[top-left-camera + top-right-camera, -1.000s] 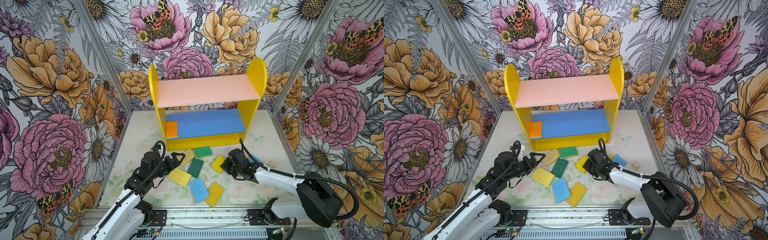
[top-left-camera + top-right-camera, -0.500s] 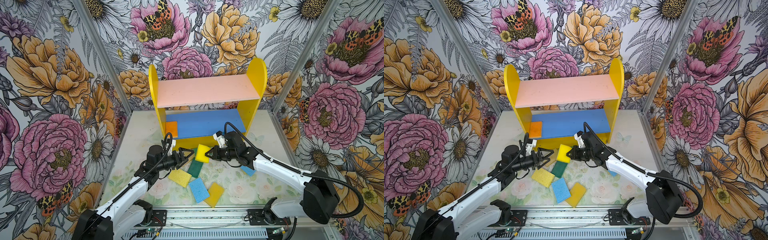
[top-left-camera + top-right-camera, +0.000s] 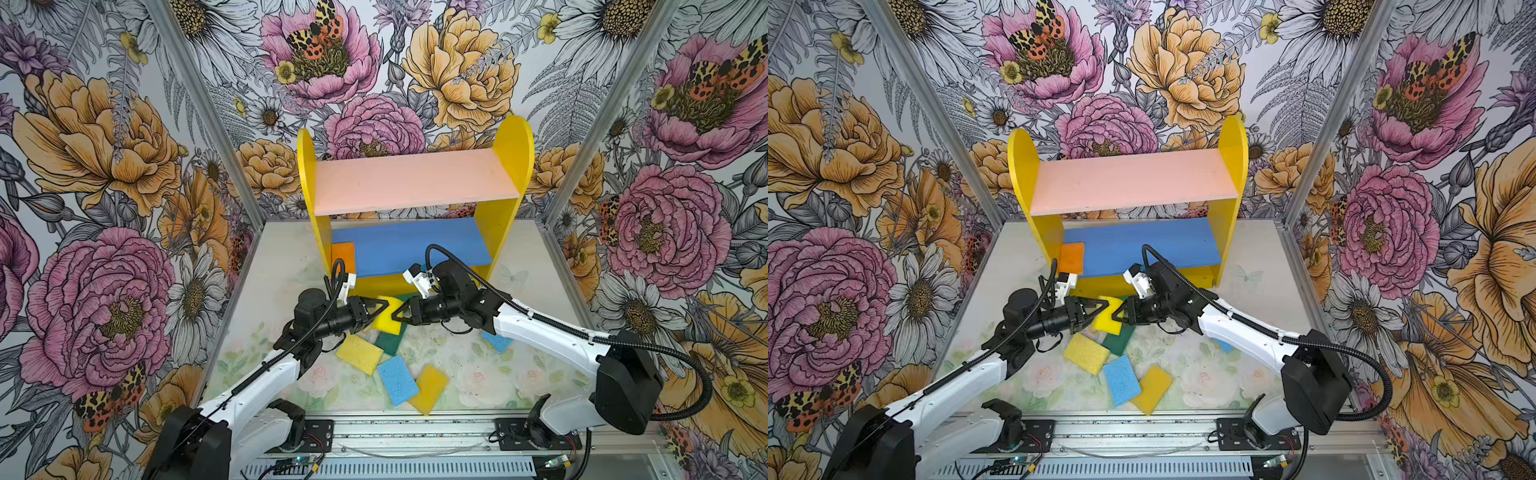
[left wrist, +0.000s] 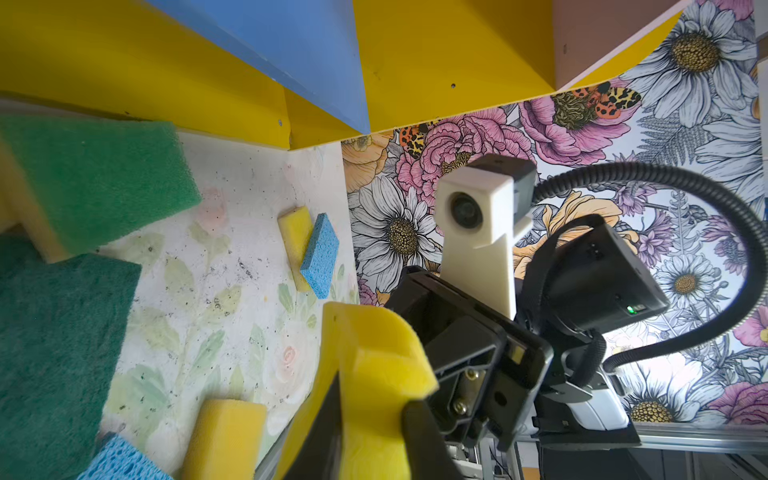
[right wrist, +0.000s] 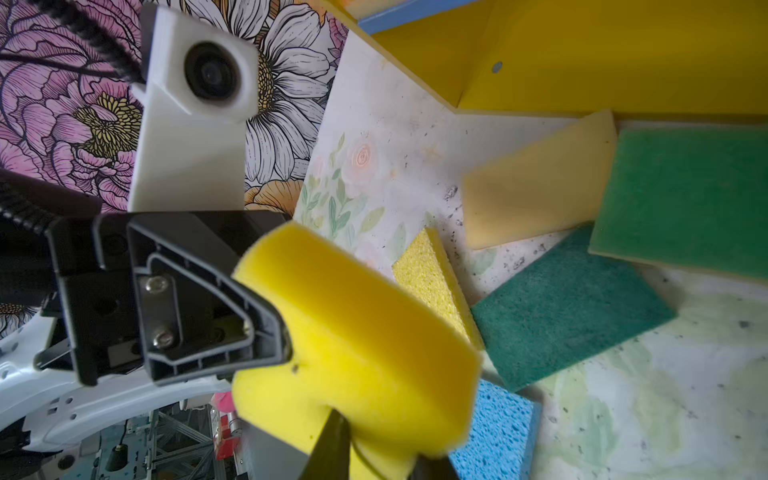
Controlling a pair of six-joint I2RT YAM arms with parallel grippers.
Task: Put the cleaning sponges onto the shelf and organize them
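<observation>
The held yellow sponge is kept in the air between the two grippers, just in front of the yellow bottom rail of the shelf. One end is clamped by the left gripper, whose fingers are seen pressed into the foam. The other end lies between the fingers of the right gripper, but whether it is pinched there cannot be told. Behind the grippers, the blue lower board is bare along most of its front edge. Only its end on the left gripper's side is taken, by the orange sponge. The pink upper board lies higher, well apart. Bare tabletop is seen outward of each arm. Ten sponges are counted: five yellow, two blue, two green, one orange. Below the grippers a dark green sponge is touched by a textured yellow sponge. Nearer the arm bases a blue sponge touches a deep yellow sponge. Under the right arm a light blue sponge lies partly on a small yellow sponge. Against the rail, a pale yellow sponge and a green sponge lie side by side.
</observation>
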